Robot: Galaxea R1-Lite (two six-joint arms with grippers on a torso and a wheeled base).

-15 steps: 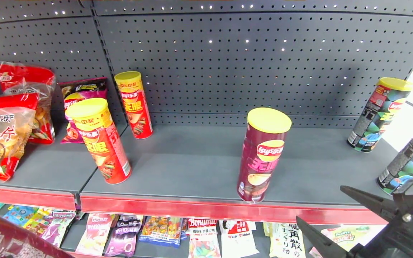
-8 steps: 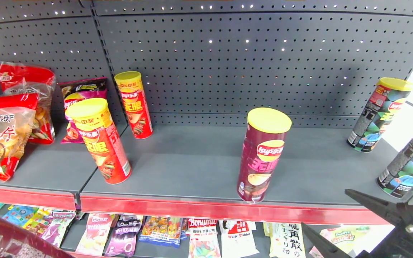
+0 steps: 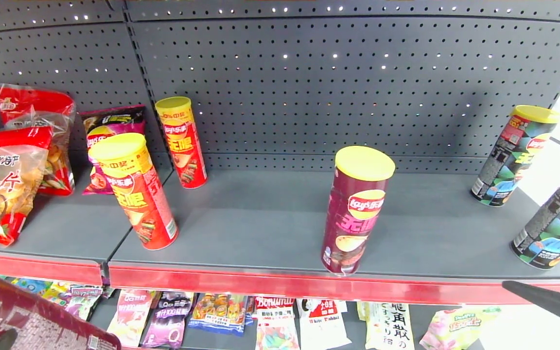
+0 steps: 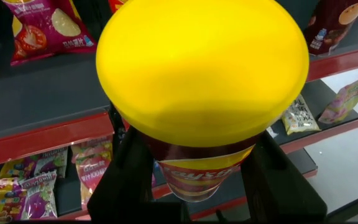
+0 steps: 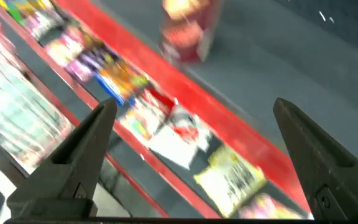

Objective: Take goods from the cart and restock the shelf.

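Note:
My left gripper is shut on a maroon chip can with a yellow lid. That can shows at the lower left in the head view, below the front of the grey shelf. A matching maroon can stands upright near the shelf's red front edge. My right gripper is open with nothing between its fingers, low at the right, in front of the shelf edge. One of its fingers juts in at the lower right in the head view.
Two red chip cans and snack bags occupy the shelf's left part. Two black-and-green cans stand at the right. Free shelf room lies around the maroon can. Candy packets lie on the lower tier.
My right gripper has dropped down and to the right, leaving one finger in the head view. The held maroon can has come up a little at the lower left.

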